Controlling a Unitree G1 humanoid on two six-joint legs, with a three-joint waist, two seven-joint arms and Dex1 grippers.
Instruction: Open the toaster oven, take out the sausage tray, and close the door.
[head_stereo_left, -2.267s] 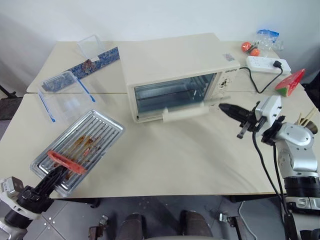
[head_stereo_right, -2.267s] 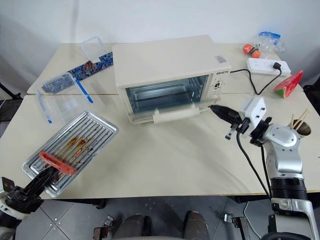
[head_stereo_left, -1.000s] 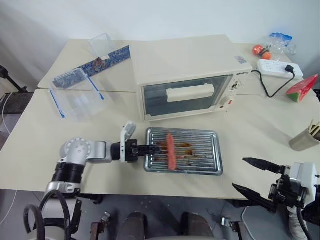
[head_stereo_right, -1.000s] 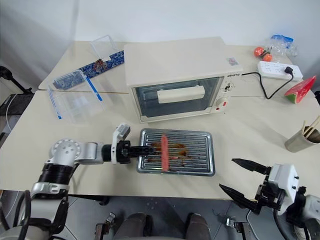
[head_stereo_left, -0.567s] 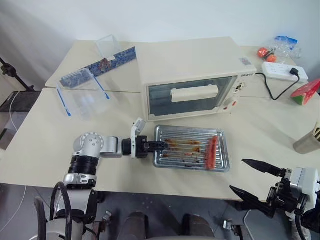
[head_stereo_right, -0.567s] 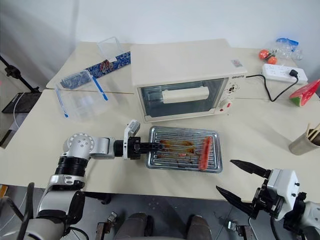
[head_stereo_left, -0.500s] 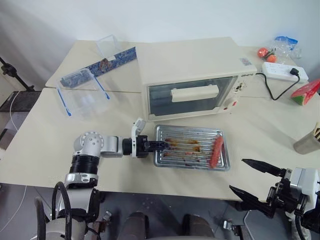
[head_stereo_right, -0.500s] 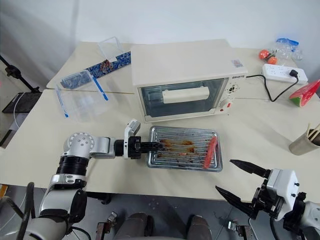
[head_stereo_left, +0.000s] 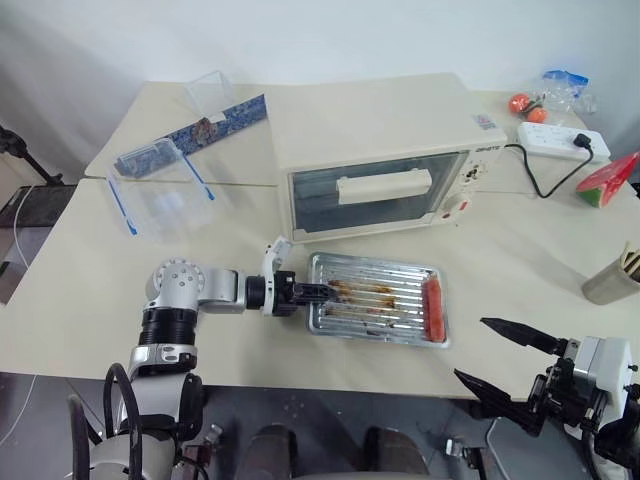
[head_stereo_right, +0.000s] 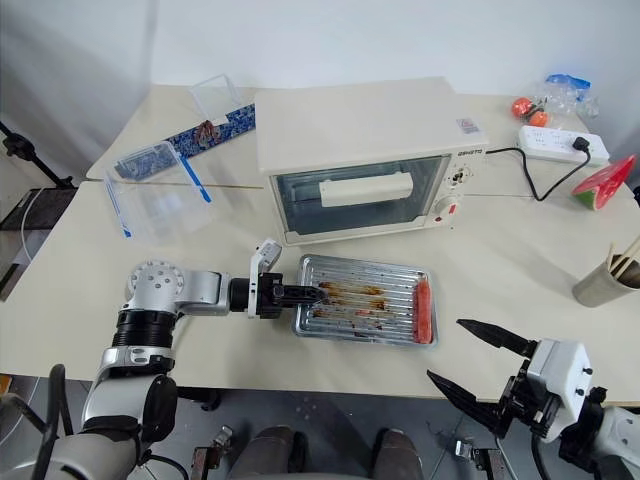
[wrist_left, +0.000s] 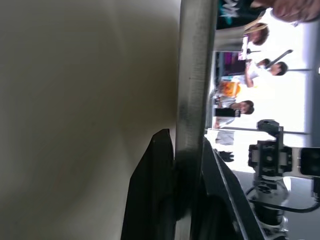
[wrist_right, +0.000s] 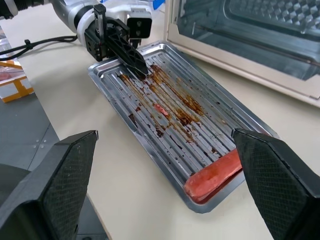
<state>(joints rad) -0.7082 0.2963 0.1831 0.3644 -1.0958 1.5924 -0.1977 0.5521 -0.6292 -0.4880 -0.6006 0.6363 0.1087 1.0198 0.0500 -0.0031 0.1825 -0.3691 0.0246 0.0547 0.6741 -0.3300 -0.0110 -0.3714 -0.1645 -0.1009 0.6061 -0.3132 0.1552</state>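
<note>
The cream toaster oven (head_stereo_left: 380, 130) stands at the middle back of the table, its glass door (head_stereo_left: 375, 195) closed with the bar handle across it. In front of it the silver sausage tray (head_stereo_left: 375, 312) lies flat on the table. The red sausage (head_stereo_left: 432, 308) rests along its right end. My left gripper (head_stereo_left: 318, 291) is shut on the tray's left rim; in the left wrist view its black fingers (wrist_left: 157, 170) flank the metal rim (wrist_left: 192, 75). My right gripper (head_stereo_left: 500, 352) hangs open past the table's front right edge, with nothing between its fingers, facing the tray (wrist_right: 165, 105).
A clear plastic container with blue clips (head_stereo_left: 160, 185) sits at the left back. A power strip (head_stereo_left: 555, 138) with a black cord, a watermelon slice (head_stereo_left: 608, 175) and a cup of sticks (head_stereo_left: 612, 280) line the right side. Bare tabletop lies right of the tray.
The sausage has rolled from the tray's middle to its right end and now lies along that edge. My left gripper stays on the left rim. The right gripper has not moved.
</note>
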